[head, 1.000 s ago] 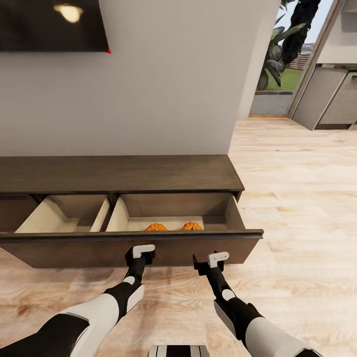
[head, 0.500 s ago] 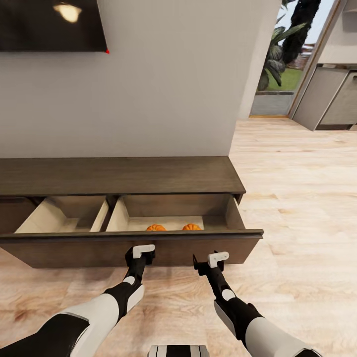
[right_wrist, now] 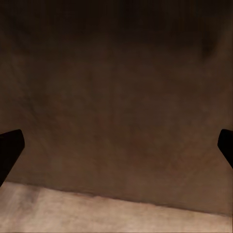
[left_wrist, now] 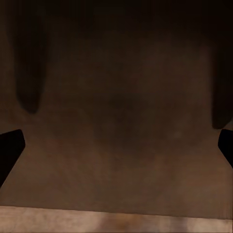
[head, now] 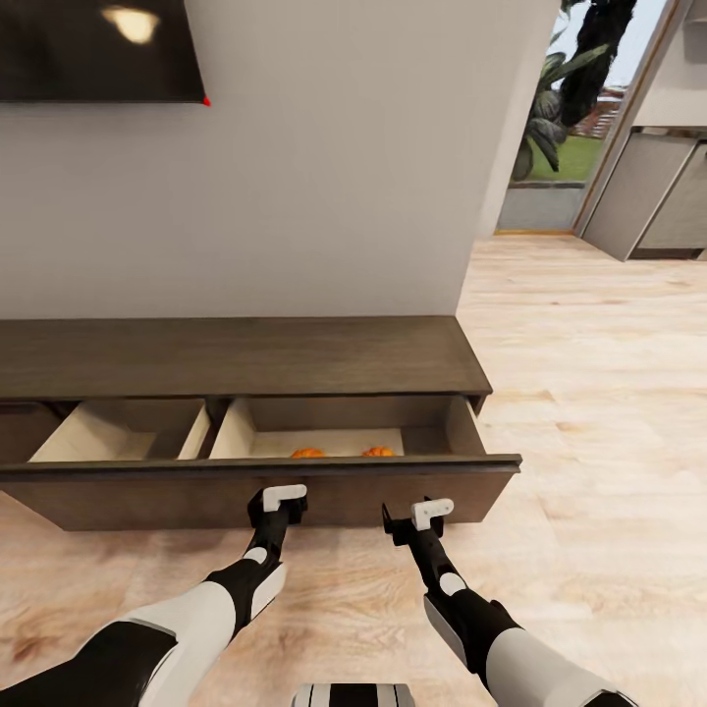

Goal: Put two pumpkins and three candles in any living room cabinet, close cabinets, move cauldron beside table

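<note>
The drawer (head: 260,486) sits further into the cabinet (head: 236,355) than a second ago: less of its pale interior shows, and the pumpkins (head: 342,453) are now mere orange slivers above the front's edge. Both hands seem to press on that front.

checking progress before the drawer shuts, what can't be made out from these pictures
- The pumpkins: head view, just the tops show above the drawer front.
- Candles: whether any lie in the drawer, hidden by that front.
- Left gripper and right gripper: contact with the front, both wrist views too dark and close.
- Cabinet: left end cut by the head view's edge.
</note>
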